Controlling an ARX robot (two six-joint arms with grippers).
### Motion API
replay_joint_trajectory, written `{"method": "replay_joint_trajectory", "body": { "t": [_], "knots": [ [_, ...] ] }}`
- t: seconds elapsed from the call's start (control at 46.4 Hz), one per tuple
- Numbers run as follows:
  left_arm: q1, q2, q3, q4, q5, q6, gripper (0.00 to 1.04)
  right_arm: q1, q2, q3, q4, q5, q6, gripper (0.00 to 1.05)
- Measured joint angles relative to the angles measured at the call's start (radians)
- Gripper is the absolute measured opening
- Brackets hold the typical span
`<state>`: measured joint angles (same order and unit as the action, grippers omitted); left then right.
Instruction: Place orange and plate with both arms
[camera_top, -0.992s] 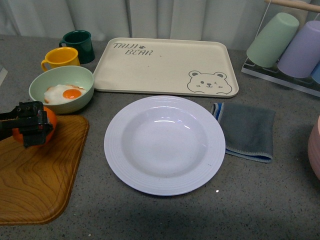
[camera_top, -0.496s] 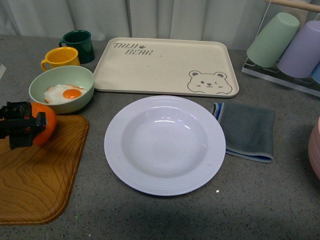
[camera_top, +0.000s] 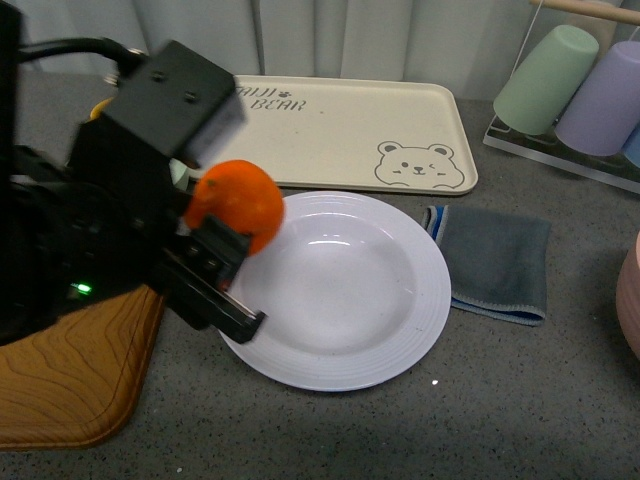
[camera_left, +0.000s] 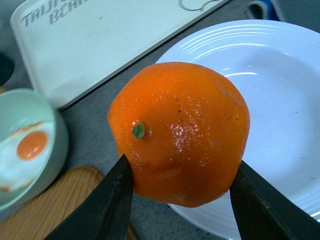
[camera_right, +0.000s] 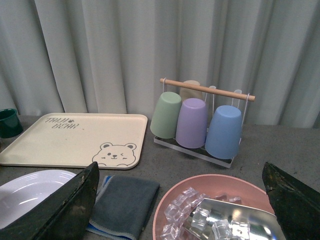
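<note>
My left gripper (camera_top: 228, 232) is shut on the orange (camera_top: 236, 205) and holds it in the air over the left rim of the large white plate (camera_top: 400, 290). In the left wrist view the orange (camera_left: 180, 132) sits between the two black fingers (camera_left: 107, 205), its green stem dot showing, with the plate (camera_left: 280, 100) below. The plate rests on the grey table in front of the cream bear tray (camera_top: 330, 130). My right gripper (camera_right: 182, 200) is open and empty, raised above a pink bowl; it does not show in the front view. The plate's edge shows in the right wrist view (camera_right: 25, 187).
A wooden tray (camera_top: 70, 380) lies front left, partly hidden by my left arm. A pale green bowl with a fried egg (camera_left: 25, 150) stands behind it. A grey cloth (camera_top: 495, 262) lies right of the plate. A cup rack (camera_right: 200, 120) and a pink bowl of ice (camera_right: 215, 210) stand right.
My left gripper has lifted the orange off the wooden tray and carried it right and up, over the plate's left rim. The arm now hides the mugs and bowl.
</note>
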<state>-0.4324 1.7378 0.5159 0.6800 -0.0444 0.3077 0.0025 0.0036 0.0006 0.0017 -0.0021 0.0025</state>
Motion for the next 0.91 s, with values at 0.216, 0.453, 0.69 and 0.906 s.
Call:
{"method": "replay_joint_trajectory", "body": {
  "t": [0.216, 0.453, 0.69, 0.906],
  "knots": [
    [-0.097, 0.141, 0.074, 0.059, -0.023, 0.092, 0.47, 0.0, 0.0, 0.0, 0.0, 0.0, 0.0, 0.95],
    [-0.15, 0.267, 0.127, 0.089, -0.036, 0.163, 0.47, 0.0, 0.0, 0.0, 0.0, 0.0, 0.0, 0.95],
    [-0.179, 0.315, 0.142, 0.1, -0.035, 0.223, 0.49, 0.0, 0.0, 0.0, 0.0, 0.0, 0.0, 0.95],
    [-0.178, 0.298, 0.133, 0.105, -0.025, 0.241, 0.94, 0.0, 0.0, 0.0, 0.0, 0.0, 0.0, 0.95]
  ]
}}
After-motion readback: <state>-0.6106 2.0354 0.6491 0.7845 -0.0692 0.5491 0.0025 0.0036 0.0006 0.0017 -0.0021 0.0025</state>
